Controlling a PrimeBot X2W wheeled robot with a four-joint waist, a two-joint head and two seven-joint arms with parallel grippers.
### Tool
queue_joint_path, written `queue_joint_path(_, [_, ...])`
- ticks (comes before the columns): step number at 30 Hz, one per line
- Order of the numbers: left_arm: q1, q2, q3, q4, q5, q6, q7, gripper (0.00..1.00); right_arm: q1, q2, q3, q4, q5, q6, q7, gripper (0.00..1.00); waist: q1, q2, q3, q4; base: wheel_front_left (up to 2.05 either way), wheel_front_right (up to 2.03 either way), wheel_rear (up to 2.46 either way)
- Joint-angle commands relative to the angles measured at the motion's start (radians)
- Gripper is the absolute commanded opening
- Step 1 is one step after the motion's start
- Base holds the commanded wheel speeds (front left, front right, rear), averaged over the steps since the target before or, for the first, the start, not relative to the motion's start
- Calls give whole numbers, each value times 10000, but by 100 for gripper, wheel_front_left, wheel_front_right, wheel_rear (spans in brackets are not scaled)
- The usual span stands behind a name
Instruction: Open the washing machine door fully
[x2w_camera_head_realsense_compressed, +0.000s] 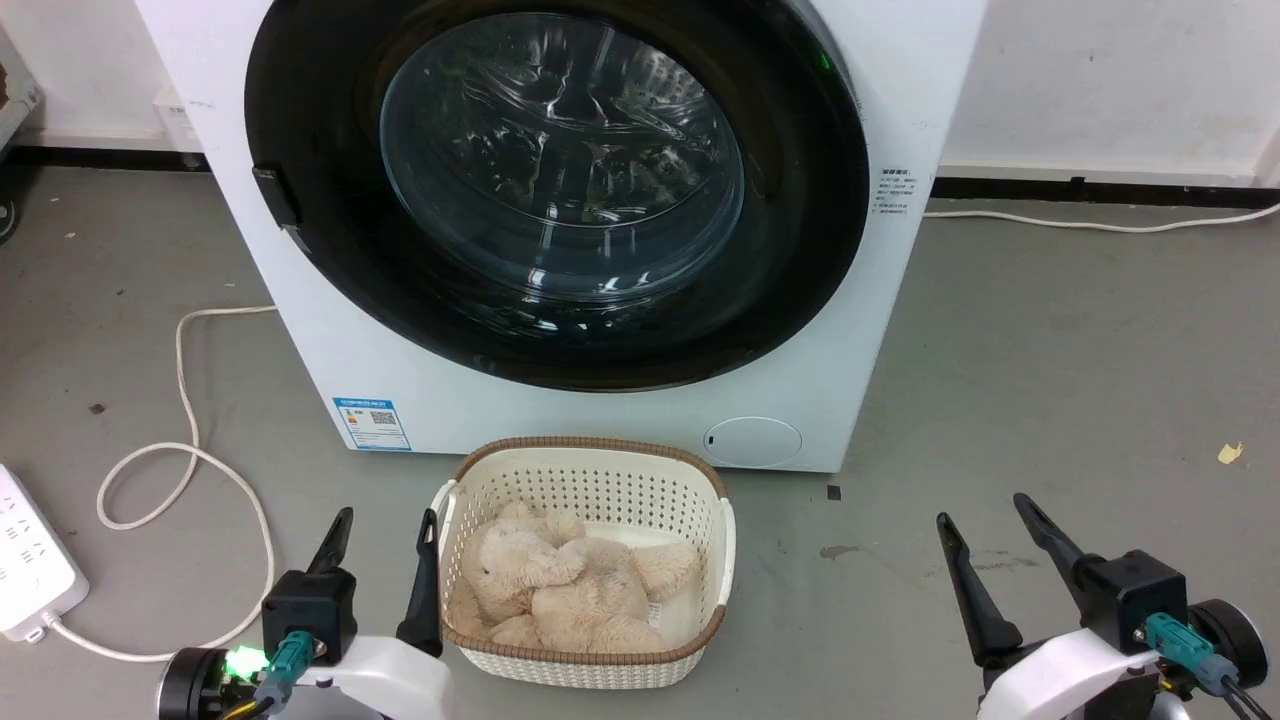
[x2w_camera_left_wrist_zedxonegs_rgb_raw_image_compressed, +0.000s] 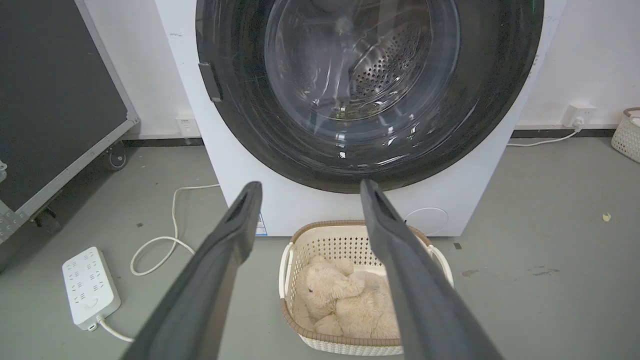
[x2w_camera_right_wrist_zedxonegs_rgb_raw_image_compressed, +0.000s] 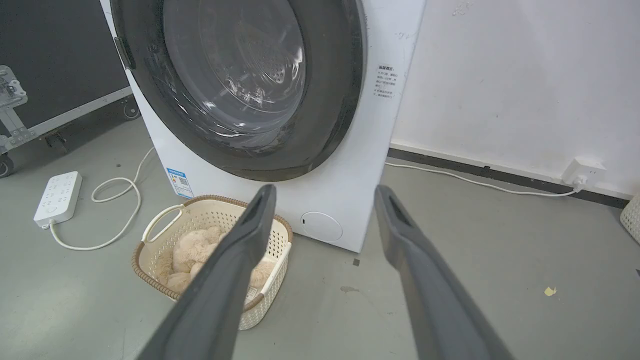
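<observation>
The white washing machine (x2w_camera_head_realsense_compressed: 900, 330) stands on the floor ahead, and its round glossy black door (x2w_camera_head_realsense_compressed: 810, 240) lies flat against the front with a clear glass bowl (x2w_camera_head_realsense_compressed: 560, 160) at its centre. A dark handle tab (x2w_camera_head_realsense_compressed: 275, 197) sits on the door's left rim. My left gripper (x2w_camera_head_realsense_compressed: 385, 528) is open at the lower left, well short of the machine (x2w_camera_left_wrist_zedxonegs_rgb_raw_image_compressed: 290, 205). My right gripper (x2w_camera_head_realsense_compressed: 985, 510) is open at the lower right, over bare floor. Each wrist view looks between its own spread fingers toward the door (x2w_camera_left_wrist_zedxonegs_rgb_raw_image_compressed: 240, 115) (x2w_camera_right_wrist_zedxonegs_rgb_raw_image_compressed: 330, 100).
A cream basket (x2w_camera_head_realsense_compressed: 590, 465) holding a beige plush toy (x2w_camera_head_realsense_compressed: 560, 590) sits right before the machine, close beside my left gripper. A white power strip (x2w_camera_head_realsense_compressed: 30, 565) and looped cord (x2w_camera_head_realsense_compressed: 185, 450) lie at the left. A dark wheeled case (x2w_camera_left_wrist_zedxonegs_rgb_raw_image_compressed: 55, 95) stands farther left.
</observation>
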Motion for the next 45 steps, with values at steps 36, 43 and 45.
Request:
queue_joint_path(36, [-1001,0,-537,-317,-158,223,-852,100,-3653,-829,-349,477,1867,-3,265,0,0,0,1934,537,0,0,0])
queue_joint_path(43, [-1178,0,-636,-353,-209,253,-999,100,-4703,-741,-867,1191,2764,-4,578,0,0,0,2245,697,0,0,0])
queue_joint_path(45, [-1220,0,-666,-363,-219,262,-1041,100,-5054,-605,-1216,1540,3131,-4,722,0,0,0,2325,736,0,0,0])
